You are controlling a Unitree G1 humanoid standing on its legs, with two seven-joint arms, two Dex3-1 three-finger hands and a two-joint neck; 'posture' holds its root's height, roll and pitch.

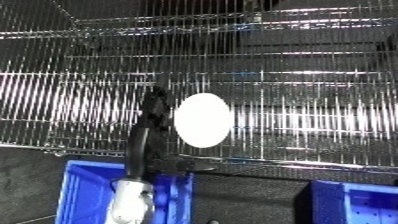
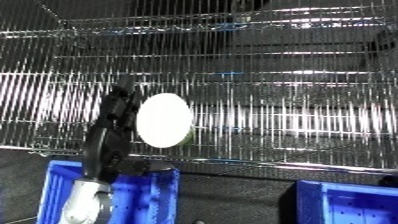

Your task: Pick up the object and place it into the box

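A white oval object [image 2: 164,120] stands on edge in front of the wire shelf [image 1: 293,100], above the shelf's front rail. My left hand [image 1: 153,116] reaches up from the lower left and is open beside the object's left edge. The white and silver forearm [image 1: 129,200] rises over a blue bin [image 1: 84,192] at the lower left. My right hand shows in no view.
A second blue bin [image 1: 369,202] sits at the lower right, with dark floor between the two bins. Wire shelving fills the whole upper part of the view, with another shelf level higher up.
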